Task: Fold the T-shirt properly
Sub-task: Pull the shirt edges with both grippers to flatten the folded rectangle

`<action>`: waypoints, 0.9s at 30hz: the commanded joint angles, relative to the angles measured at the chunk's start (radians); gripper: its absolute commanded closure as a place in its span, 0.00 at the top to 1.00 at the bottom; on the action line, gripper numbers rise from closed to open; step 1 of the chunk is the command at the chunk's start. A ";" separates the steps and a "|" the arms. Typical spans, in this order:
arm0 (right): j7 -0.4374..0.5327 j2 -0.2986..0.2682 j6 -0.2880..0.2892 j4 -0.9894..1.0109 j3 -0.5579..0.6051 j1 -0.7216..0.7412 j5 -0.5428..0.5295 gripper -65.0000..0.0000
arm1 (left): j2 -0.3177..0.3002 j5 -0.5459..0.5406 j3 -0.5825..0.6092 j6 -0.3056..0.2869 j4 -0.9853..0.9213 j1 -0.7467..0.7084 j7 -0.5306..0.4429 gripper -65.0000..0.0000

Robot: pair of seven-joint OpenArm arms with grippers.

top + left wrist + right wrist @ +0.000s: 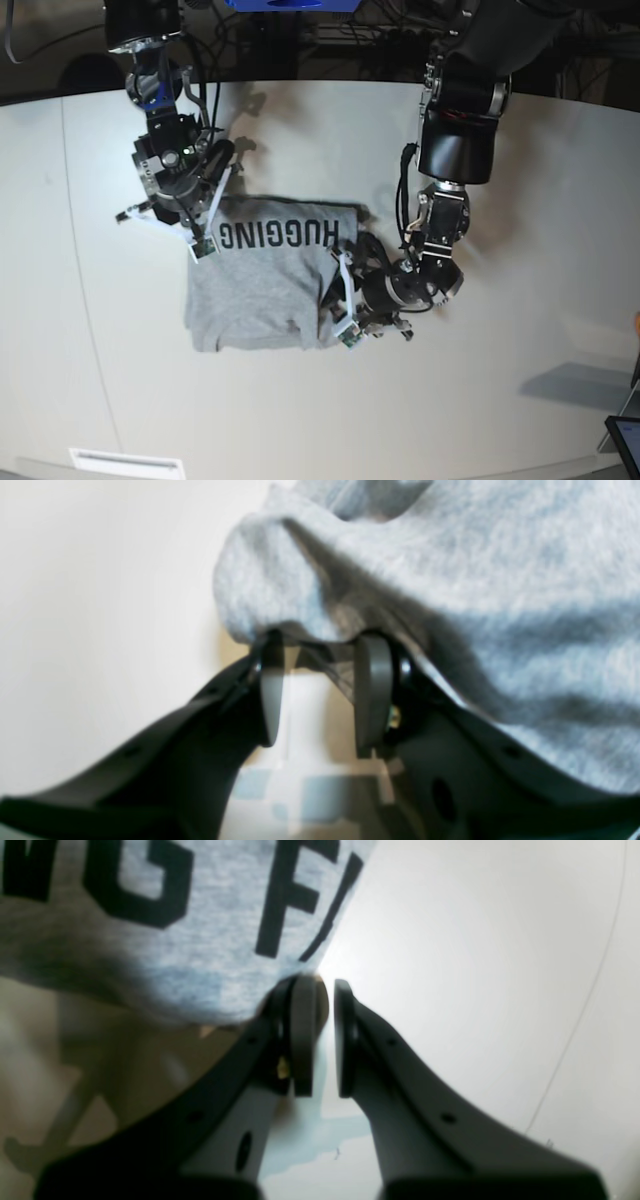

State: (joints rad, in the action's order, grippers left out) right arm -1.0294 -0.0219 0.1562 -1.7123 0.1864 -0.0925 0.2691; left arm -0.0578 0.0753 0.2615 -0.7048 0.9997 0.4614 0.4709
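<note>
Left pincer [320,690] is partly open; right pincer [322,1035] is nearly closed.

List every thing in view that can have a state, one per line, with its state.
T-shirt: lying on the table, partly folded, lettering side up, "HUGGING" showing along its far edge.
Left gripper: open, jaws set around a raised fold of the grey cloth at the shirt's edge.
Right gripper: almost shut, only a thin gap between the jaws, at the shirt's lettered edge; grip on cloth unclear.
Table: white, bearing the shirt.
</note>
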 commanded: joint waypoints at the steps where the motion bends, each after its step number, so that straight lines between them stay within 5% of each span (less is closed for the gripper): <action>1: 0.005 0.001 0.001 -0.016 0.003 0.006 -0.003 0.10 | 0.006 -0.006 -0.003 0.007 0.014 0.038 -0.021 0.35; 8: 0.007 -0.003 -0.004 -0.016 -0.003 0.013 0.000 0.10 | -0.006 -0.001 -0.012 0.007 0.044 0.043 -0.021 0.35; 18: 0.014 -0.036 -0.007 -0.016 -0.009 0.021 0.005 0.10 | -0.129 -0.002 -0.014 0.007 0.255 -0.023 -0.011 0.35; 22: 0.050 -0.026 -0.007 -0.033 -0.094 0.024 0.062 0.10 | -0.159 -0.009 -0.015 0.007 0.374 -0.102 -0.011 0.35; 27: 0.082 -0.028 0.001 -0.179 -0.107 0.020 0.095 0.10 | -0.122 -0.010 -0.074 0.007 0.595 -0.257 -0.011 0.35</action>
State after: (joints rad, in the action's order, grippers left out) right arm -0.9638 -0.0509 0.1570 -1.8694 0.0761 -0.0834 0.3645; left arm -0.1795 0.0792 0.1936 -0.7071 1.5684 0.1757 0.4858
